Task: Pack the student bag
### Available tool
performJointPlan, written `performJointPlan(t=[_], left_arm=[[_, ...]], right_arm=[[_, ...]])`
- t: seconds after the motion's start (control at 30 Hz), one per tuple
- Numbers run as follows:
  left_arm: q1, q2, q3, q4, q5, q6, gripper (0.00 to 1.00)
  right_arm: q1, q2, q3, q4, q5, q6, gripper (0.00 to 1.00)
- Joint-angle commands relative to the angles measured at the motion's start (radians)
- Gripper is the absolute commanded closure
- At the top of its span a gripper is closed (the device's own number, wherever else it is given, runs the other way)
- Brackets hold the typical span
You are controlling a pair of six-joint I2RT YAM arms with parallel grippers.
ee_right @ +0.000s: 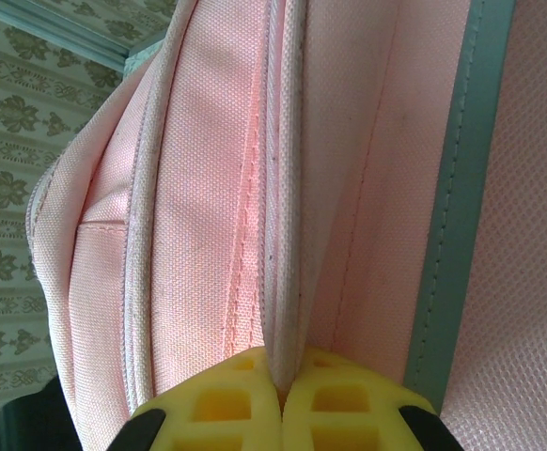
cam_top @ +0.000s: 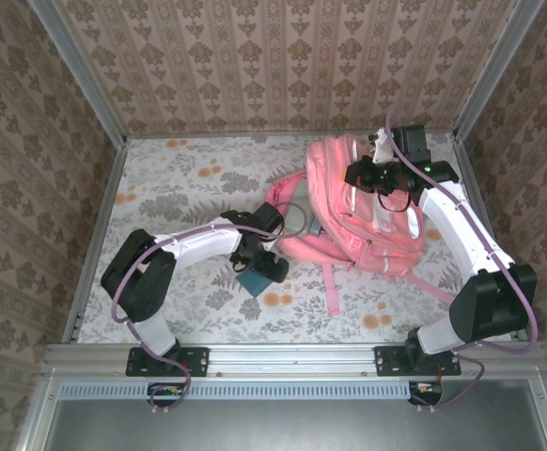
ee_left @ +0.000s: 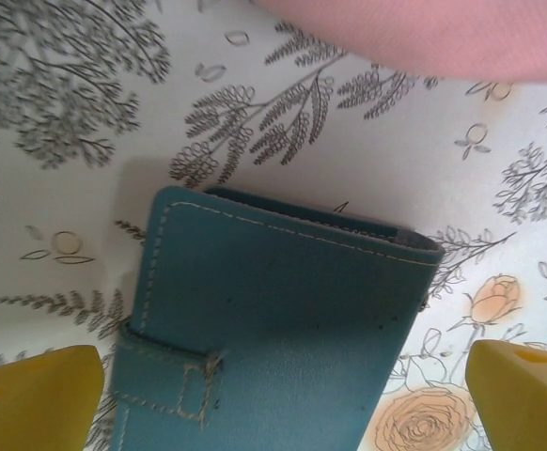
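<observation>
The pink student bag (cam_top: pixel 377 221) lies at the back right of the table, its mouth facing left. My right gripper (cam_top: pixel 372 175) is at the bag's top edge, and in the right wrist view it (ee_right: pixel 283 387) is shut on a white-trimmed seam of the student bag (ee_right: pixel 208 207). A teal wallet-like case (cam_top: pixel 252 281) with a stitched strap lies on the table left of the bag. My left gripper (cam_top: pixel 266 260) hangs just over it. Its yellow fingers (ee_left: pixel 35 398) stand wide apart either side of the teal case (ee_left: pixel 273 310), open and not touching it.
A pale grey-green item (cam_top: pixel 297 218) shows in the bag's mouth. A pink strap (cam_top: pixel 331 289) trails toward the near edge. The floral tablecloth (cam_top: pixel 175 183) runs to patterned walls on three sides, with a metal rail (cam_top: pixel 283 355) along the front.
</observation>
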Motion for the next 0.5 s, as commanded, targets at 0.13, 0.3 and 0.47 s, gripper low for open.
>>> performJointPlan(t=[0.13,0.3,0.47], left_arm=[[-0.059,0.052,-0.016,-0.028,-0.034,0.063,0.0],[-0.104,0.098,-0.018,-0.042,-0.116,0.051,0.02],[-0.112,0.077,-0.022,-0.048,-0.176,0.025,0.18]], right_arm=[[0.0,-0.014,0.045,0.055,-0.009,-0.005,1.0],[-0.001,-0.005,0.046,0.063,-0.017,0.002,1.0],[0.0,-0.004,0.05,0.061,-0.018,0.005,1.0]])
